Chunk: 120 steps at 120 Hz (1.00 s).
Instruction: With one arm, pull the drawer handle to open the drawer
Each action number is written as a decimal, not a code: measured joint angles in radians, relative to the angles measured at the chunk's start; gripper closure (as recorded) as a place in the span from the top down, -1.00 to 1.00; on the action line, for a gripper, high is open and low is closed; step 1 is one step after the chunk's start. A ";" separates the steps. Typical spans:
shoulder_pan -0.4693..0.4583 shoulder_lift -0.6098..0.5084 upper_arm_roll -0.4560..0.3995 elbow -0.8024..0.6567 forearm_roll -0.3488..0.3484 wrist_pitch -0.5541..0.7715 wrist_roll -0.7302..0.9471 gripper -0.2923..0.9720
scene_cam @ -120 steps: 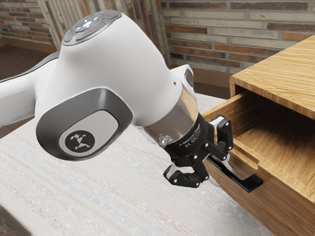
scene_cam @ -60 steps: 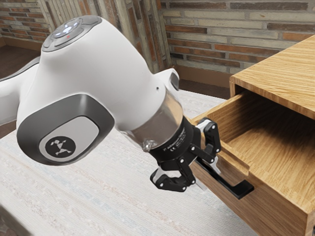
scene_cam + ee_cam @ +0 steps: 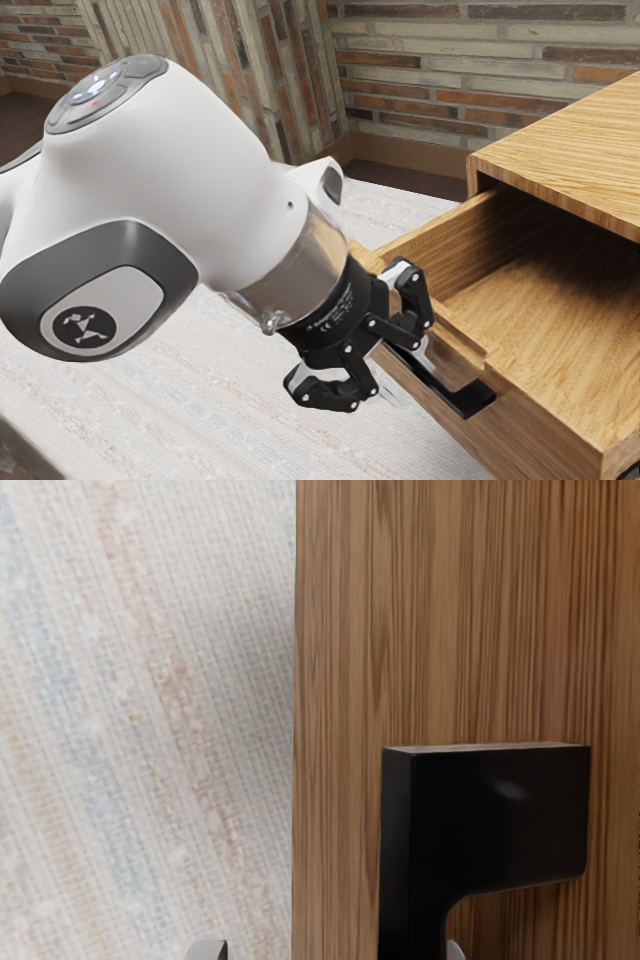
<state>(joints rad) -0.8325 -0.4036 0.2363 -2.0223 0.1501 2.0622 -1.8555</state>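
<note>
The wooden drawer (image 3: 530, 330) stands well out of its cabinet (image 3: 570, 150), its inside bare. A black bar handle (image 3: 458, 392) is fixed on the drawer front (image 3: 450, 610). My gripper (image 3: 400, 358) is at the handle's far end, with the bar between its fingers. In the wrist view the handle (image 3: 470, 820) lies against one fingertip (image 3: 455, 948). The other fingertip (image 3: 206, 948) stands apart from it over the table, so the gripper is open around the bar.
The cabinet sits on a pale woven table surface (image 3: 180, 410) that extends toward the exterior view's left. A brick wall (image 3: 450, 60) is behind. My white arm (image 3: 170, 210) covers much of the exterior view's left.
My hand has drawn back toward the exterior view's lower left, and the drawer has slid farther out with it. More of the drawer's inside shows.
</note>
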 joint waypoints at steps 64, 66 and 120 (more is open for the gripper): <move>-0.013 -0.056 0.004 -0.050 0.016 0.010 -0.014 -0.26; -0.012 -0.058 0.005 -0.053 0.016 0.011 -0.014 -0.26; -0.013 -0.139 0.011 -0.126 0.019 0.024 -0.029 -0.26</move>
<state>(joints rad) -0.8457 -0.5425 0.2471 -2.1485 0.1689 2.0866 -1.8843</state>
